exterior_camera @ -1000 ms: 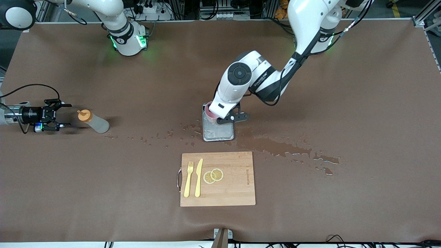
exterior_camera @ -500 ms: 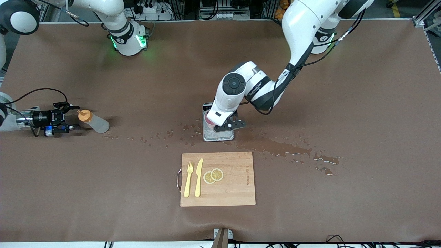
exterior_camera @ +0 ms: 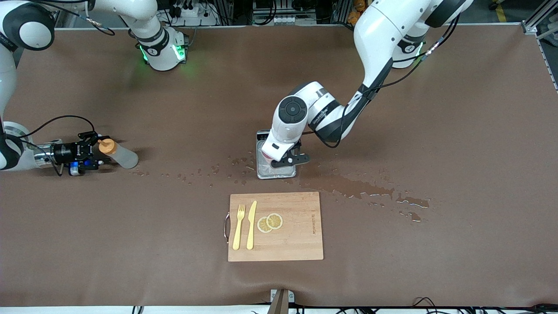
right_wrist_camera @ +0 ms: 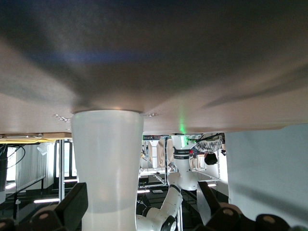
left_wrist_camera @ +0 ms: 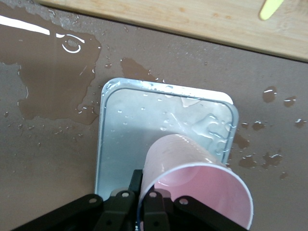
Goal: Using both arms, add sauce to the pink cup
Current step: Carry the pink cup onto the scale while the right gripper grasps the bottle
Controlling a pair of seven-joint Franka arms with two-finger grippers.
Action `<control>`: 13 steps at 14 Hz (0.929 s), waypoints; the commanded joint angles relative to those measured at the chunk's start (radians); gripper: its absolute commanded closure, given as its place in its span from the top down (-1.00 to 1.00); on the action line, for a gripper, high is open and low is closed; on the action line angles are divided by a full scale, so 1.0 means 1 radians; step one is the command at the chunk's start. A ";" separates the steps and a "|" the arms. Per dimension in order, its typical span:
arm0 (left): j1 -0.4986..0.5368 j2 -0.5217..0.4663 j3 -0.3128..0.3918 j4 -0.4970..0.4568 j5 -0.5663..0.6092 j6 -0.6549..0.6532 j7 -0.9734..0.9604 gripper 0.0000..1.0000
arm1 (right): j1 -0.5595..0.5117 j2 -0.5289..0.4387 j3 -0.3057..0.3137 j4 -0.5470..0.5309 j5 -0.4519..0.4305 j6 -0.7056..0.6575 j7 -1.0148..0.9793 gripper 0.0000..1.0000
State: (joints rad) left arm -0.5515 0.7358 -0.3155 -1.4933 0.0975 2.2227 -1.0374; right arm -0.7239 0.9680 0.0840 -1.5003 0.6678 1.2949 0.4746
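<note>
The sauce bottle, whitish with an orange cap, stands toward the right arm's end of the table. My right gripper is low beside it, open, with one finger on each side of the bottle's top. In the right wrist view the bottle's body shows between the fingers, closer to one of them. My left gripper is shut on the rim of the pink cup. It holds the cup upright over the wet grey scale. In the front view the left hand hides most of the cup.
A wooden cutting board lies nearer the front camera than the scale. It carries a yellow fork, a yellow knife and two lemon slices. Water puddles and drops spread across the brown mat around the scale.
My right gripper has slid along the table toward the bottle and now has it between its fingers. The left hand has lowered the cup toward the scale.
</note>
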 commanded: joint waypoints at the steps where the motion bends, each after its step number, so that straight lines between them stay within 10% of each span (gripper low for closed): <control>1: -0.013 0.008 0.009 0.018 0.030 -0.011 -0.029 -1.00 | 0.030 0.015 0.000 0.014 0.045 -0.016 -0.014 1.00; 3: -0.013 0.008 0.009 0.018 0.031 -0.009 -0.027 0.77 | 0.040 0.015 0.000 0.012 0.050 -0.013 -0.014 1.00; 4: -0.013 0.007 0.009 0.018 0.034 -0.011 -0.026 1.00 | 0.043 0.015 0.000 0.012 0.058 -0.008 -0.014 1.00; 10: 0.004 -0.067 0.006 0.021 0.033 -0.072 -0.027 1.00 | 0.072 0.020 0.000 0.012 0.081 -0.003 -0.017 1.00; 13: 0.037 -0.151 0.006 0.022 0.027 -0.158 -0.013 1.00 | 0.083 0.027 0.000 0.012 0.091 -0.002 -0.045 0.66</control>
State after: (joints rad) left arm -0.5384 0.6636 -0.3127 -1.4538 0.0999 2.1278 -1.0374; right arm -0.6501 0.9760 0.0855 -1.5004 0.7368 1.2959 0.4567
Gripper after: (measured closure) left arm 0.000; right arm 0.057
